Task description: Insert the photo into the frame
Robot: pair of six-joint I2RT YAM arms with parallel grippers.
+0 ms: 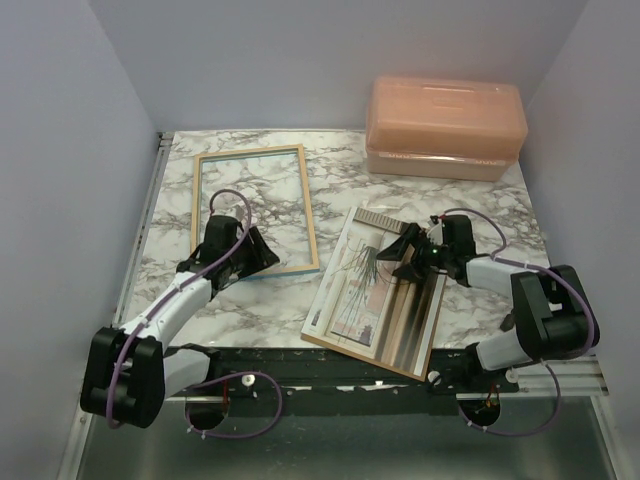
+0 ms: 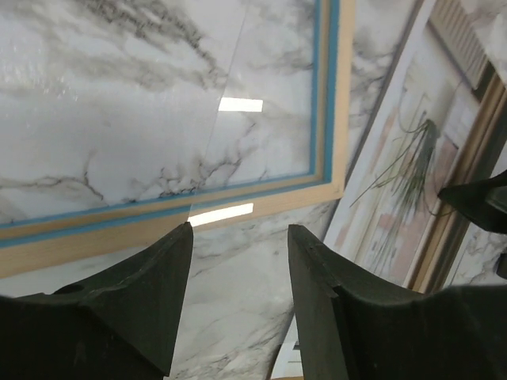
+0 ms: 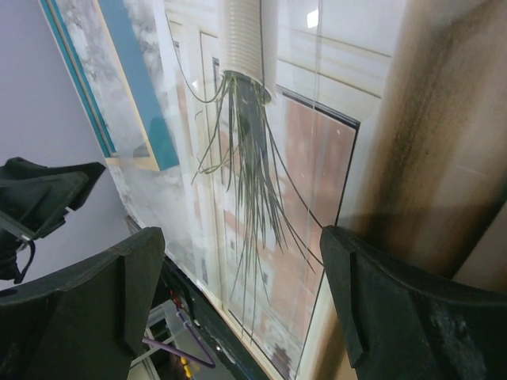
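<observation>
The frame (image 1: pixel 308 210) lies flat at the left middle of the table with its pale wood side up and a blue inner edge showing (image 2: pixel 333 119). The photo (image 1: pixel 370 300) of a spiky plant lies flat to its right, near the front edge. My left gripper (image 1: pixel 262 255) is open and empty, low over bare marble beside the frame's near right corner (image 2: pixel 240 233). My right gripper (image 1: pixel 405 255) is open and empty, just above the photo's upper half (image 3: pixel 242 253). The photo fills the middle and right of the right wrist view (image 3: pixel 317 158).
A peach plastic box (image 1: pixel 445 125) stands at the back right. A brown sheet's edge (image 1: pixel 350 352) shows under the photo's near side. The marble table (image 1: pixel 480 215) is walled on three sides. The two grippers face each other across the gap between frame and photo.
</observation>
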